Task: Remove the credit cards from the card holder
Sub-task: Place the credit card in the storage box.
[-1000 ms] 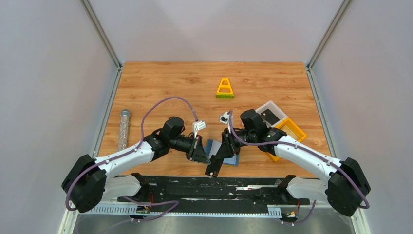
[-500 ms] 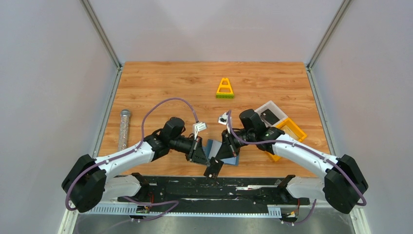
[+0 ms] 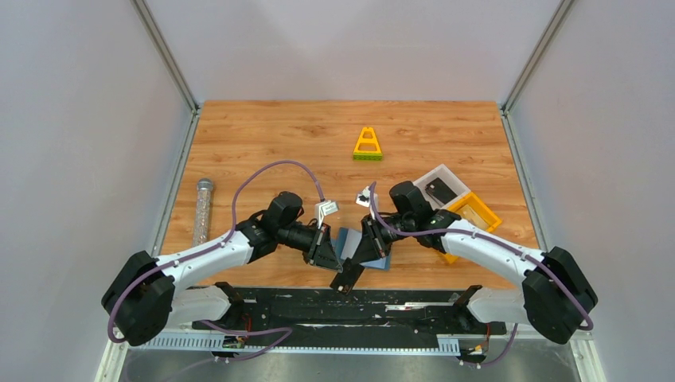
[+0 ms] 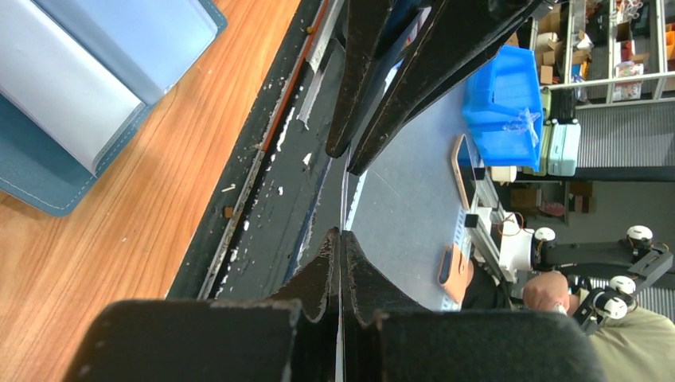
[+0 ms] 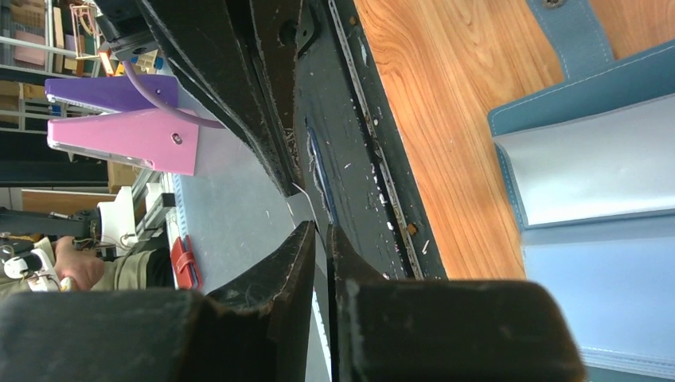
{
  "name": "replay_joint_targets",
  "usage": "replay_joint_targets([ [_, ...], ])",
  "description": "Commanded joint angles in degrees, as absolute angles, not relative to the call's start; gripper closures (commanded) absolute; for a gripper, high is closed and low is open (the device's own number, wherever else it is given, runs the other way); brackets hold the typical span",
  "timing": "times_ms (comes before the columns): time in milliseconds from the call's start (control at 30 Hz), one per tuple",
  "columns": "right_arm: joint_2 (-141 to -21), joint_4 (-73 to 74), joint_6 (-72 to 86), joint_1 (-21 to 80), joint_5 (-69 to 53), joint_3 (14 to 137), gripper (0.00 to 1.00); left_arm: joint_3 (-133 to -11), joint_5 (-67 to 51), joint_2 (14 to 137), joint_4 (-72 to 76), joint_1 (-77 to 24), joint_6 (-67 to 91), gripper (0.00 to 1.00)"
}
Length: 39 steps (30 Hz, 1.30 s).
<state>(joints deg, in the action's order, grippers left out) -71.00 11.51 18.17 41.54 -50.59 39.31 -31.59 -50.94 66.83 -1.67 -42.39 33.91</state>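
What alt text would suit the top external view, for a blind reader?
A robot's left hand and right hand meet on a dark credit card at the wooden table's near edge, beside an open blue card holder. Farther off: a yellow triangle, two bins, a tube.

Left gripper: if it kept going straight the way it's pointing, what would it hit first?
Probably the right gripper: its tips face the left gripper head-on, just beyond the thin credit card the left one pinches. Depth is hard to judge.
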Motion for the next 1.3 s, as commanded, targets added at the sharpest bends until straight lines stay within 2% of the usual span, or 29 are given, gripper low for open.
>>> replay_joint_targets([
  [0, -71.84, 9.01, 18.81, 41.9, -54.33, 39.2, 0.88, -34.41, -49.8, 66.8, 0.7, -42.28, 32.64, 1.0],
  [100, -71.64, 8.97, 18.66, 41.92, -54.7, 39.29, 0.89, -34.29, -49.63, 66.8, 0.7, -42.28, 32.55, 1.0],
  [233, -70.36, 8.11, 18.54, 41.97, -56.81, 38.9, 1.0, -34.24, -49.41, 66.96, 0.7, -42.28, 32.53, 1.0],
  [367, -68.75, 7.56, 18.99, 41.85, -55.81, 38.51, 1.0, -34.38, -48.57, 67.2, 0.42, -42.28, 32.51, 1.0],
  [500, -67.15, 7.56, 21.24, 40.22, -51.87, 37.95, 1.0, -34.76, -46.37, 66.48, -0.48, -42.28, 32.52, 0.84],
  [633, -65.78, 7.4, 24.16, 36.15, -50.21, 36.83, 1.0, -35.71, -43.76, 65.63, -4.29, -42.27, 31.56, 0.53],
  [733, -64.33, 6.88, 25.85, 32.93, -50.16, 35.75, 1.0, -36.47, -41.41, 64.93, -6.4, -42.25, 30.6, 0.39],
  [767, -63.86, 6.86, 26.41, 32.07, -49.92, 35.57, 1.0, -36.89, -41.09, 64.55, -7.22, -42.27, 30.24, 0.28],
  [833, -62.75, 7.01, 27.58, 30.09, -48.77, 35.27, 1.0, -37.67, -39.99, 64.04, -8.34, -42.27, 29.77, 0.12],
  [867, -62.23, 7.09, 28.14, 29.13, -48.16, 35.18, 1.0, -37.99, -39.4, 63.84, -8.78, -42.23, 29.56, 0.09],
  [900, -61.79, 7.26, 28.7, 27.95, -47.31, 35.24, 1.0, -38.7, -39.08, 63.64, -9.69, -42.26, 29.14, 0.03],
  [1267, -53.78, 12.27, 38.21, 11.06, -28.23, 37.23, 1.0, -49.42, -27.77, 60.61, -26.34, -42.29, 19.53, 0.0],
])
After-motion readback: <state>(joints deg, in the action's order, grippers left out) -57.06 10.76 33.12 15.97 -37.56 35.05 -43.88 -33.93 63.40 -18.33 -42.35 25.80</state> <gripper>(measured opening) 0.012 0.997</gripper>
